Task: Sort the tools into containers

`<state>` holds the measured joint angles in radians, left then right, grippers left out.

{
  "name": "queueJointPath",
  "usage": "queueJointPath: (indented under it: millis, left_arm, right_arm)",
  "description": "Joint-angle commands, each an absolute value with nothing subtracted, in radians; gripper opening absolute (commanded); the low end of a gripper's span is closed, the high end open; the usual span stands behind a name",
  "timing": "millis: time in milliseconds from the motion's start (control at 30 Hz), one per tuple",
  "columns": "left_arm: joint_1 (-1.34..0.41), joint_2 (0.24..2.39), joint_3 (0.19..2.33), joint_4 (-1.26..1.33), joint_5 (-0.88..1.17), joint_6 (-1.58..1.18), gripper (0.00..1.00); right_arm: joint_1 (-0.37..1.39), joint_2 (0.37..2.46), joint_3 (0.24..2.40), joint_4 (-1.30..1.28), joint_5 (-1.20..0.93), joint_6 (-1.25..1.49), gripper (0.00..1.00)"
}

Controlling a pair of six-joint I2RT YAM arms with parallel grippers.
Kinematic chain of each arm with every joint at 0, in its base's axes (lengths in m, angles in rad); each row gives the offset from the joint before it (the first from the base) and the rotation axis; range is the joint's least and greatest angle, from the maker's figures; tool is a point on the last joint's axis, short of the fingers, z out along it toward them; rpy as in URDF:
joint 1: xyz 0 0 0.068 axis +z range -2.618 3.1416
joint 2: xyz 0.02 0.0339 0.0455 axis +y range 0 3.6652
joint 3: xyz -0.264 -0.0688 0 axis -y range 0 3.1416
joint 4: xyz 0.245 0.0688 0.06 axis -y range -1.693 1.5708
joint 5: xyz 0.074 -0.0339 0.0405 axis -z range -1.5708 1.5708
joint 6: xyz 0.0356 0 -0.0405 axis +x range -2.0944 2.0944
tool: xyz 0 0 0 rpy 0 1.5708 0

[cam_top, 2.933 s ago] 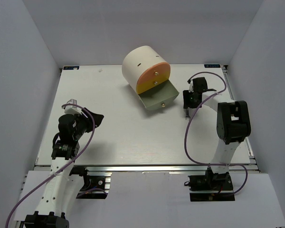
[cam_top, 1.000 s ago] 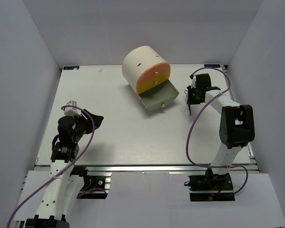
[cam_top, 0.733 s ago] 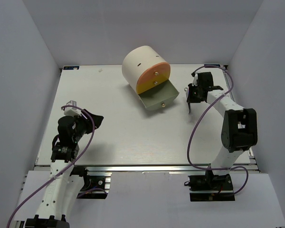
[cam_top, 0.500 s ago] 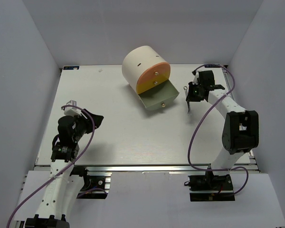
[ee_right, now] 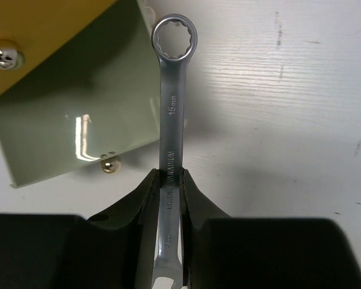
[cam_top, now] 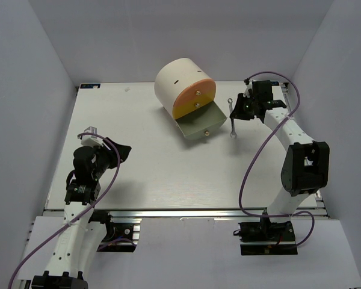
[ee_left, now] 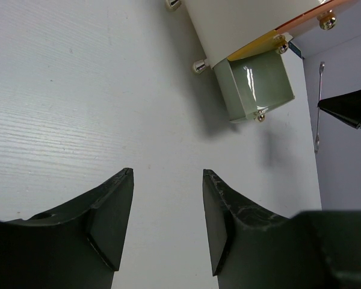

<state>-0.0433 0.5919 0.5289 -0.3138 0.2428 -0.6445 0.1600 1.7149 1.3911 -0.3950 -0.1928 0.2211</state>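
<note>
Right end effector (ee_right: 170, 176) pinches spanner (ee_right: 171, 102) mid-shank; left end effector (ee_left: 167, 174) gapes.

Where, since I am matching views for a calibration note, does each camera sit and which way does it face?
Top external: above and behind the arm bases, looking down at the table; the left arm and right arm show.
Left wrist: on the left arm, facing across the table toward the cream cabinet; the open left end effector shows.
Right wrist: on the right arm, looking down past the right end effector, shut on the silver spanner.
Shared: both wrist views show the pulled-out grey-green drawer and the spanner.
</note>
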Motion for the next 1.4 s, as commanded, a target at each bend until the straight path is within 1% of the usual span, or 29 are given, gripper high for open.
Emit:
queueJointPath:
  millis: [0, 167, 500, 767, 900, 933, 1000, 1033, 1100, 1133, 1233, 1300, 1333, 1367]
  left_arm:
    - [-0.048, 0.578, 0.522, -0.314, 0.242, -0.643, 0.59]
    - [-0.046, 0.568, 0.523, -0.333, 0.233, -0.643, 0.59]
    - [-0.048, 0.528, 0.517, -0.371, 0.218, -0.644, 0.59]
    - [-0.048, 0.532, 0.52, -0.371, 0.212, -0.646, 0.59]
    - [-0.046, 0.532, 0.531, -0.383, 0.206, -0.643, 0.59]
    - [-0.048, 0.531, 0.534, -0.393, 0.204, -0.641, 0.59]
    - [-0.048, 0.528, 0.535, -0.396, 0.201, -0.641, 0.59]
    - [-0.048, 0.526, 0.535, -0.394, 0.202, -0.641, 0.59]
    - [-0.048, 0.526, 0.535, -0.393, 0.202, -0.644, 0.59]
    - [-0.048, 0.528, 0.537, -0.391, 0.204, -0.646, 0.59]
    - [-0.046, 0.534, 0.545, -0.388, 0.207, -0.647, 0.59]
    - [-0.046, 0.541, 0.554, -0.39, 0.204, -0.644, 0.59]
    - [-0.048, 0.543, 0.563, -0.393, 0.204, -0.643, 0.59]
    - [-0.046, 0.546, 0.564, -0.393, 0.204, -0.64, 0.59]
  right_arm:
    - [0.184, 1.674, 1.447, -0.371, -0.248, 0.316, 0.0]
    - [0.219, 1.686, 1.456, -0.338, -0.268, 0.42, 0.0]
    - [0.236, 1.735, 1.437, -0.216, -0.319, 0.742, 0.0]
    - [0.29, 1.79, 1.456, -0.155, -0.268, 0.925, 0.0]
    - [0.328, 1.821, 1.462, -0.12, -0.242, 0.968, 0.0]
    - [0.334, 1.822, 1.465, -0.106, -0.241, 0.972, 0.2]
    - [0.342, 1.828, 1.468, -0.098, -0.23, 0.979, 0.37]
    - [0.342, 1.83, 1.467, -0.092, -0.229, 0.979, 0.49]
    - [0.341, 1.839, 1.465, -0.094, -0.222, 0.976, 0.57]
    - [0.341, 1.839, 1.463, -0.091, -0.225, 0.973, 0.59]
    - [0.339, 1.842, 1.459, -0.078, -0.239, 0.98, 0.6]
    - [0.336, 1.832, 1.46, -0.055, -0.283, 0.982, 0.55]
    - [0.333, 1.825, 1.457, -0.035, -0.316, 0.971, 0.45]
    - [0.328, 1.809, 1.453, -0.009, -0.357, 0.956, 0.38]
